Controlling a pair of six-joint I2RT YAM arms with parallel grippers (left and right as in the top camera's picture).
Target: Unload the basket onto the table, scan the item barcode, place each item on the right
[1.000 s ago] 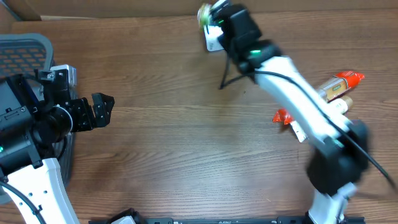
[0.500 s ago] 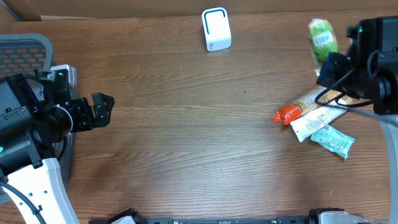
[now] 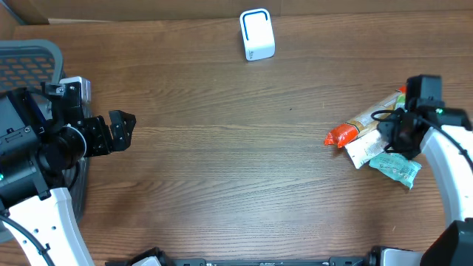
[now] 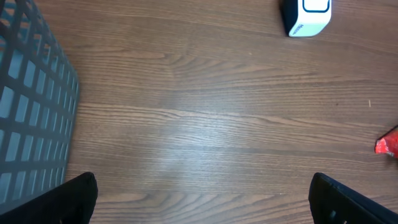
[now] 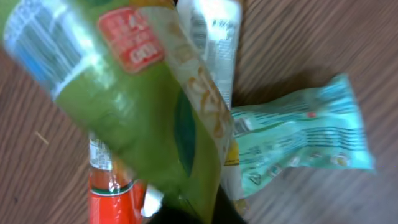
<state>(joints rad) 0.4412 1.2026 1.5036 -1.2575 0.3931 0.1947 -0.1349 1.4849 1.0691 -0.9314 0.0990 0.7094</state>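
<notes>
Overhead view, left to right: a mesh basket (image 3: 29,55) is seen at the left edge of the table (image 3: 222,162). The left gripper (image 3: 126,131) is positioned beside it, jaws spread wide and holding nothing. The scanner (image 3: 257,35) is set at the far edge, near centre. At the right, the right gripper (image 3: 399,139) is positioned over a pile of packets (image 3: 362,151), well apart from the scanner. In the right wrist view, the green packet (image 5: 124,106) is seen close to the lens above the pile. Whether the jaws are clamped on it cannot be told. The step is judged to be handling at the pile. For a scan, a firm grip is required, and the barcode must be presented to the scanner.
</notes>
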